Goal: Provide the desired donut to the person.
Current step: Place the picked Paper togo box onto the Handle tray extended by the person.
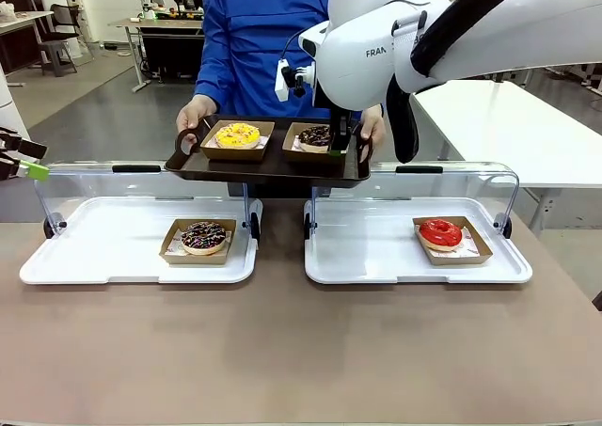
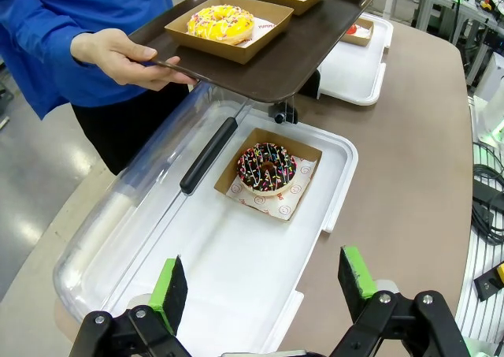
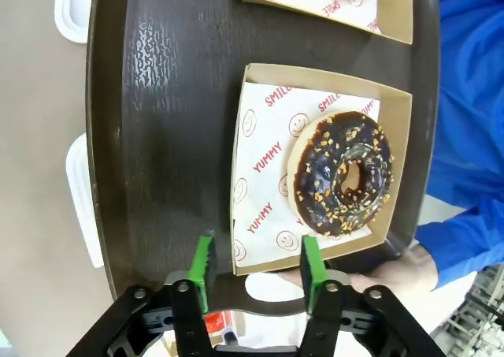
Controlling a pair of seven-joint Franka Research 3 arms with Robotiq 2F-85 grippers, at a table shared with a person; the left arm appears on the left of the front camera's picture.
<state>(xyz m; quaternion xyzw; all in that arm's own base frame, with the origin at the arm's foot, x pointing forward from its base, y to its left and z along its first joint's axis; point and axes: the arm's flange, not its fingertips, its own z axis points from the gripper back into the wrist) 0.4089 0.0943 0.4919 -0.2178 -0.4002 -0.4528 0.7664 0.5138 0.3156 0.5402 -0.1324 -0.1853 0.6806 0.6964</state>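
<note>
The person in a blue top holds a dark serving tray with both hands over the far edge of the table. On it sit a yellow donut and a chocolate donut with nuts, each in a cardboard box. My right gripper is at the tray's right end. In the right wrist view the right gripper is open, its green pads either side of the near edge of the box holding the nut donut. My left gripper hangs open and empty at the table's left.
Two white trays with raised clear lids lie on the brown table. The left one holds a sprinkled chocolate donut, the right one a red donut. A white table stands at the back right.
</note>
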